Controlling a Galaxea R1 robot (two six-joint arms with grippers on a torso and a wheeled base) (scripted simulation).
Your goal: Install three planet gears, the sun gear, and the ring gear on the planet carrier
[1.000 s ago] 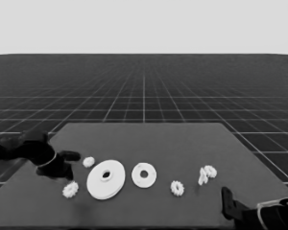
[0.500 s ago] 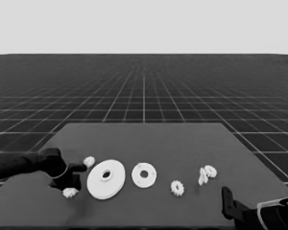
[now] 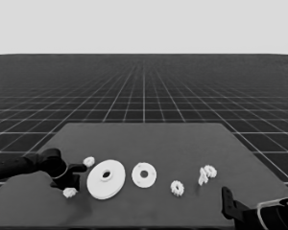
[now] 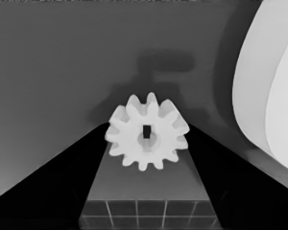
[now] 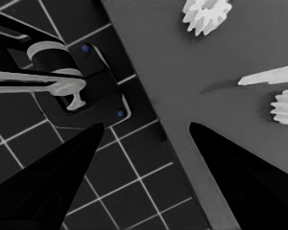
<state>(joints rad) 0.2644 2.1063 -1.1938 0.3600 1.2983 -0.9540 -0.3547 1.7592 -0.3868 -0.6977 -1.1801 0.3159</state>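
Straddling a small white toothed planet gear (image 4: 147, 138) at lower left, the left gripper (image 3: 67, 184) stands wide; the gear looks light, rigid, best pinched across its teeth.

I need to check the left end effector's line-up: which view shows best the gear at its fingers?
The left wrist view: the gear fills the middle, teeth and centre hole plain, between the left end effector's two fingers. The head view shows it only as a small white blob below that end effector. The right wrist view does not show it.
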